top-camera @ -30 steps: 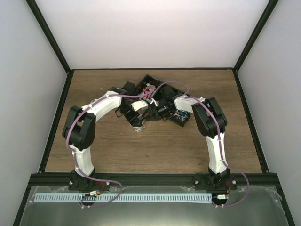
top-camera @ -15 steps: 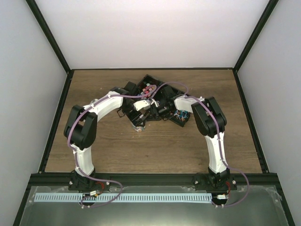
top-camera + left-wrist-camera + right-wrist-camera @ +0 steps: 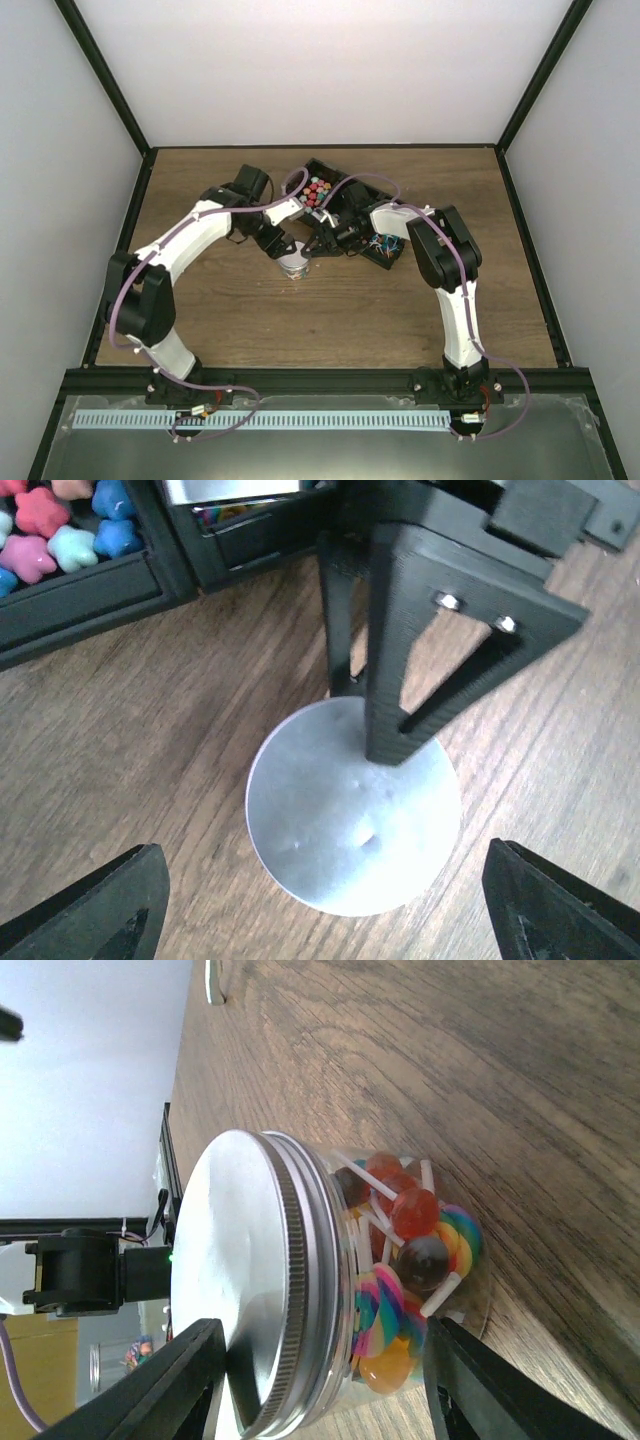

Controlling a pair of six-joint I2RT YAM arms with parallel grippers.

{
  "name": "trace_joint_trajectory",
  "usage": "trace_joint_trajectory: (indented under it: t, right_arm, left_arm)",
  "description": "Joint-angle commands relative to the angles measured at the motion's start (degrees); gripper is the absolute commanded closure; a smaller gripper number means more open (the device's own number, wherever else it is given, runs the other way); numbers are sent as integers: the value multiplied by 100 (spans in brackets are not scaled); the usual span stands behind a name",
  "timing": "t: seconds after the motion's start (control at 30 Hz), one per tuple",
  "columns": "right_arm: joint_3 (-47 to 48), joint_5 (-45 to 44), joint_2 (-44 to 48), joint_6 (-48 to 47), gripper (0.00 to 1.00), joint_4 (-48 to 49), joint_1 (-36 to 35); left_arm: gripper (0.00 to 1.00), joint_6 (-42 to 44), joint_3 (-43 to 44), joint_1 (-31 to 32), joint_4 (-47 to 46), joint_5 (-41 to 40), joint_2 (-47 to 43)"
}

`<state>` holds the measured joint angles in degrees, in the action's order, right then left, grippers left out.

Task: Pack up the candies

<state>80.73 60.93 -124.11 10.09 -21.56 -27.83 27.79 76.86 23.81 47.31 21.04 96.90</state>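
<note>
Now that the left arm has swung outward, the left gripper (image 3: pixel 320 875) hangs wide open above the silver lid (image 3: pixel 350 810) — the right gripper (image 3: pixel 325 1360) is also spread — and the candies (image 3: pixel 415 1215), red and striped lollipops, fill the closed jar (image 3: pixel 472 1305) on the table (image 3: pixel 450 1080).

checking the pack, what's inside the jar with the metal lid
Through the clear jar wall: lollipops on white sticks, red, dark, orange and rainbow-swirled. The metal lid covers the top, so the middle is hidden.
</note>
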Motion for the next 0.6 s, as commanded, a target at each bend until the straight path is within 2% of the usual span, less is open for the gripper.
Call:
trace_joint_trajectory:
  t: [0.0, 0.3, 0.57]
  right_arm:
    - [-39, -174, 78, -90, 44, 36, 6]
    - [-115, -125, 97, -125, 44, 108, 6]
    - [-178, -268, 50, -341, 46, 29, 7]
  left_arm:
    - [17, 483, -386, 24, -102, 25, -232]
    - [39, 666, -593, 363, -382, -154, -132]
    - [47, 817, -1138, 534, -626, -843, 216]
